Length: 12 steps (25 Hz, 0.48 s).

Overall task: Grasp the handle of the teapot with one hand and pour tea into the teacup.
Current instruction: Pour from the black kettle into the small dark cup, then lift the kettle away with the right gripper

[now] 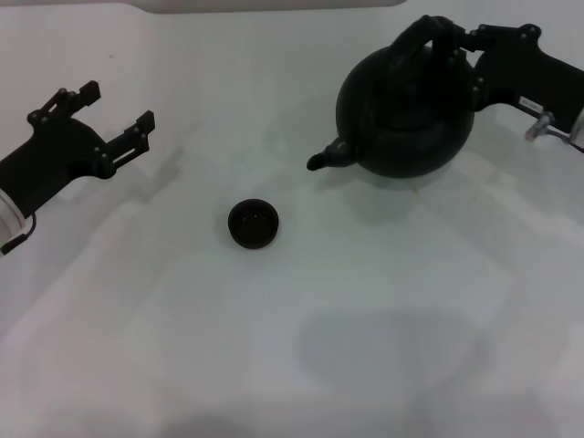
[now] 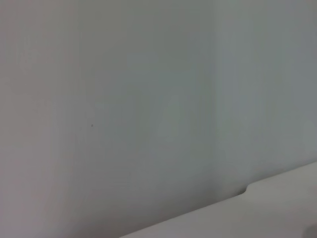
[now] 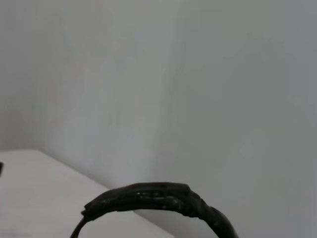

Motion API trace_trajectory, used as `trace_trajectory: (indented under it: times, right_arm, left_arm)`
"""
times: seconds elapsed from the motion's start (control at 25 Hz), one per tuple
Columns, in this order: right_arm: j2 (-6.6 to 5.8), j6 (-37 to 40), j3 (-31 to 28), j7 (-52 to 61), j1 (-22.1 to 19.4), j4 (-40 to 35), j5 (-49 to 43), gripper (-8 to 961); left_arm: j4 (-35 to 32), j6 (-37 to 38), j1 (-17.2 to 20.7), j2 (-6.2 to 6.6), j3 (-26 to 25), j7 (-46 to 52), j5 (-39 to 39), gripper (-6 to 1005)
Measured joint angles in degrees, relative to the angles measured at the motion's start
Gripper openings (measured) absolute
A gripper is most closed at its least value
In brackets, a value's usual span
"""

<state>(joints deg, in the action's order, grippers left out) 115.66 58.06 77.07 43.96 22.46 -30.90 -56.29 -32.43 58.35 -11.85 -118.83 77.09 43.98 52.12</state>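
Teapot (image 1: 406, 114) sits at the far right of the white table (image 1: 365, 365), its spout (image 1: 326, 156) aimed left and near, toward the teacup (image 1: 253, 224), which stands well apart near the centre. The right gripper (image 1: 453, 41) is at the top of the handle (image 1: 422, 38) — its fingers look closed on the arch, though the head view does not settle it firmly. The step in hand seems to be moving the held pot. Next would be a carry left and nearer, then a tilt over the cup. Open table lies between pot and cup. The left gripper (image 1: 117, 117) waits at far left, fingers apart, holding nothing — well clear of that path.
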Motion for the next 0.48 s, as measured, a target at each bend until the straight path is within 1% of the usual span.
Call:
trace_trajectory:
  times: [0.12,0.48]
  right_arm:
    - [0.01,-5.4,4.3,0.0,-0.4,-2.5,1.7,147]
    - [0.01,-6.6,5.8,-1.9,-0.5,-4.2,3.4,146]
  left_arm:
    - [0.0,0.0,0.2,0.01,0.0,0.0,0.0,858]
    - [0.0,-0.2,-0.1,0.11,0.0,0.0,0.0,859]
